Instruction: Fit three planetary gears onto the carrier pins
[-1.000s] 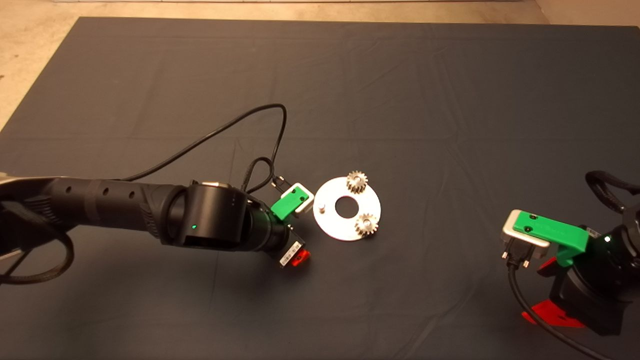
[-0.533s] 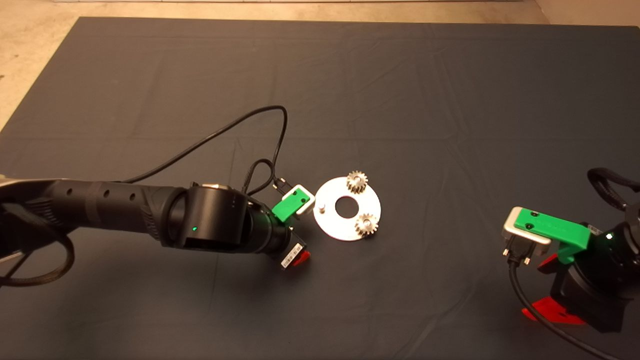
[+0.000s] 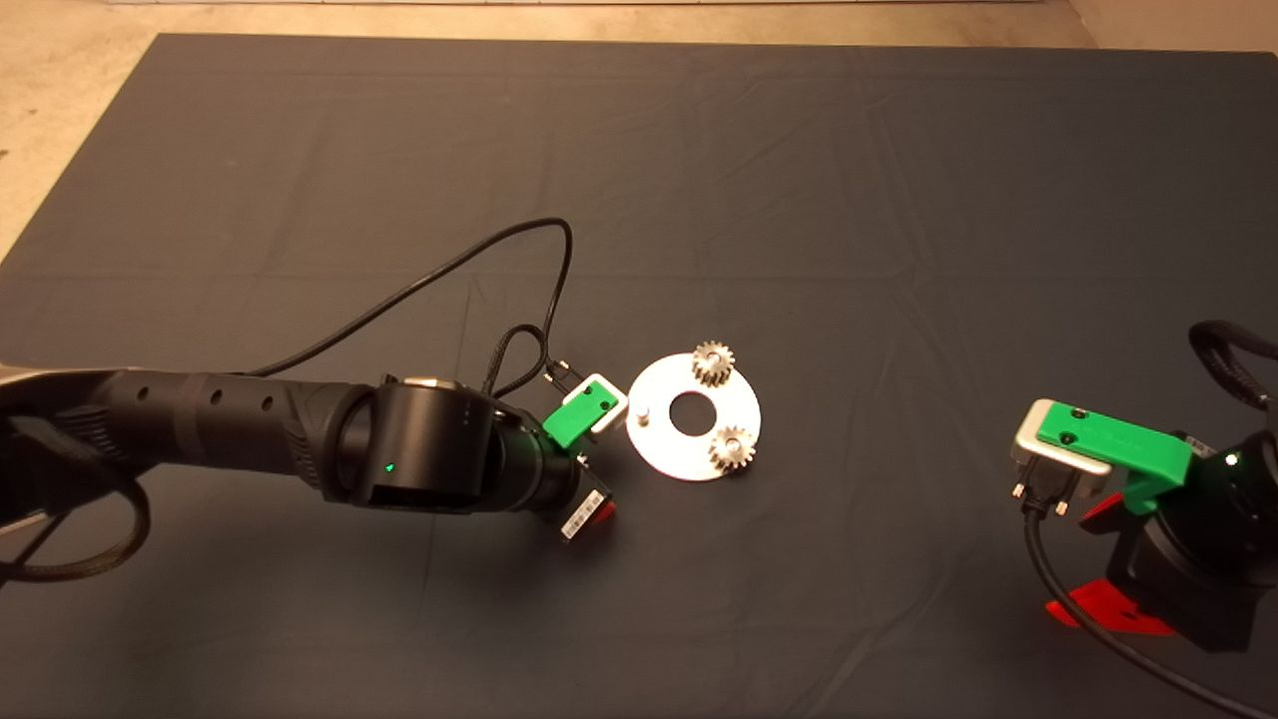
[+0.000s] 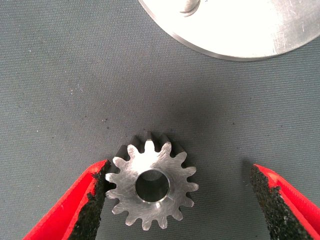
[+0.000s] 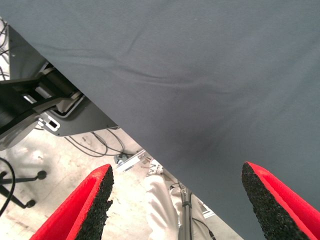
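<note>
The carrier disc [image 3: 692, 416] lies flat mid-mat. Two of the planetary gears sit on carrier pins, one at the far side [image 3: 713, 363] and one at the near side [image 3: 732, 448]; the third pin [image 3: 644, 412] stands bare. My left gripper [image 3: 591, 494] hovers just left of the disc. In the left wrist view that gripper [image 4: 182, 200] is open around a silvery gear [image 4: 151, 187] lying flat on the mat. One pad [image 4: 97, 200] touches its teeth and the other pad [image 4: 272, 200] stands well apart. The disc's rim [image 4: 240, 35] shows beyond the gear.
My right gripper [image 3: 1093, 569] waits open at the lower right edge of the mat. Its wrist view shows the fingers [image 5: 95, 200] wide apart over the mat's edge [image 5: 150, 150], with floor, cables and equipment bases beyond. A black cable [image 3: 469, 265] loops behind the left wrist.
The right gripper has drifted slightly right and away from the mat's near edge. The left arm has sunk a little; its gripper stays beside the disc.
</note>
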Available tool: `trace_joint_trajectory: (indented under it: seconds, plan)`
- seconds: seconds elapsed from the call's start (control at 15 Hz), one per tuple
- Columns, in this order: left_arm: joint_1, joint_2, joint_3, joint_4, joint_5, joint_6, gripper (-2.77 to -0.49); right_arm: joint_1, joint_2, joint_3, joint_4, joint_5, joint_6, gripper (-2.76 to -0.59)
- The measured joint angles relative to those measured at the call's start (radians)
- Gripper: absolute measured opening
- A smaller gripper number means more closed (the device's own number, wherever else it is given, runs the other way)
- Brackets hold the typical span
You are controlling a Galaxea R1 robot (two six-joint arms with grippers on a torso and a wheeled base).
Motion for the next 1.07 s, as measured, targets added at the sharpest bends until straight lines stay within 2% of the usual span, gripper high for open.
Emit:
trace_joint_trajectory:
  seconds: [0.27, 0.33, 0.47, 0.53, 0.8, 1.07]
  plan:
    - [0.002, 0.000, 0.000, 0.009, -0.002, 0.000, -1.33, 0.004, -0.006, 0.000, 0.000, 0.000, 0.000, -1.47]
    - [0.002, 0.000, 0.000, 0.012, -0.001, 0.000, -1.43, 0.005, -0.008, 0.000, 0.000, 0.000, 0.000, -1.47]
    - [0.002, 0.001, 0.000, 0.013, -0.001, 0.000, -1.47, 0.005, -0.009, 0.000, 0.000, 0.001, 0.000, -1.47]
    - [0.002, 0.001, 0.000, 0.014, -0.001, 0.000, -1.58, 0.005, -0.010, 0.000, 0.000, 0.000, 0.000, -1.47]
    - [0.002, 0.002, 0.000, 0.014, -0.001, 0.000, -1.73, 0.005, -0.011, 0.000, 0.000, 0.001, 0.000, -1.47]
    - [0.002, 0.000, 0.009, 0.018, -0.002, 0.000, -2.04, 0.005, -0.011, 0.000, 0.000, 0.001, 0.000, -1.47]
